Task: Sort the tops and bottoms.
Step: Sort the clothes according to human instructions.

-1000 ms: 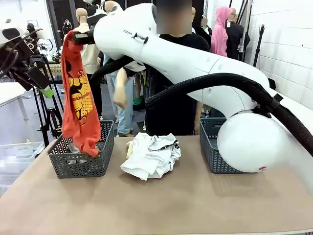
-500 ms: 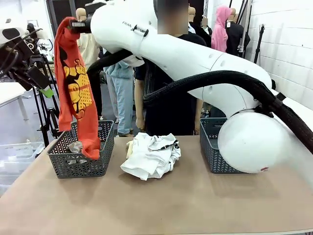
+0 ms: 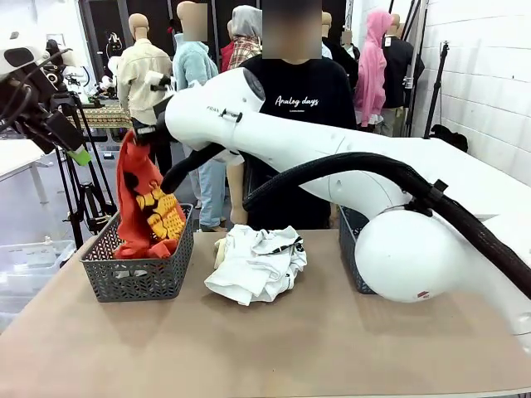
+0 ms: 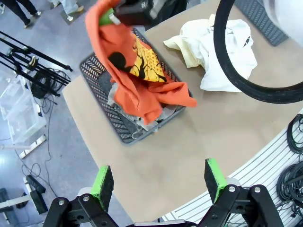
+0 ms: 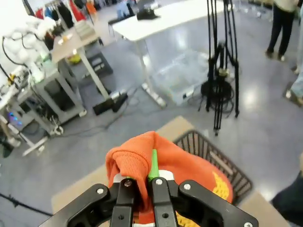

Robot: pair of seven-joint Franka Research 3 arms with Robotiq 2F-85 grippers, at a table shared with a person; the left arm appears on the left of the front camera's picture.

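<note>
The red-orange T-shirt (image 3: 149, 207) hangs with its long axis near upright. Its top edge is bunched at 12 o'clock, and its lower half is already gathered inside the grey left basket (image 3: 137, 282). In the left wrist view one fold of it reaches over the basket's rim towards the white T-shirt.

The right gripper (image 5: 144, 172) is directly above, at 12 o'clock from the basket. Its fingers are closed tight on a pinch of the orange cloth, with a green pad (image 5: 154, 163) showing against the fabric. The drop line therefore runs straight down, from 12 to 6, from fingers to basket. In my judgement, opening the fingers should leave the garment in the basket, though the overhanging fold may trail outside.

The white T-shirt (image 3: 257, 261) lies crumpled on the table (image 3: 274, 348), at 3 o'clock from that basket and just beside it. A second basket (image 3: 348, 249) stands farther out at 3 o'clock.

The left gripper (image 4: 158, 182) hangs well apart, its fingers spread wide and holding nothing. From it, the orange shirt lies at 4 o'clock. The right arm is the nearer.
</note>
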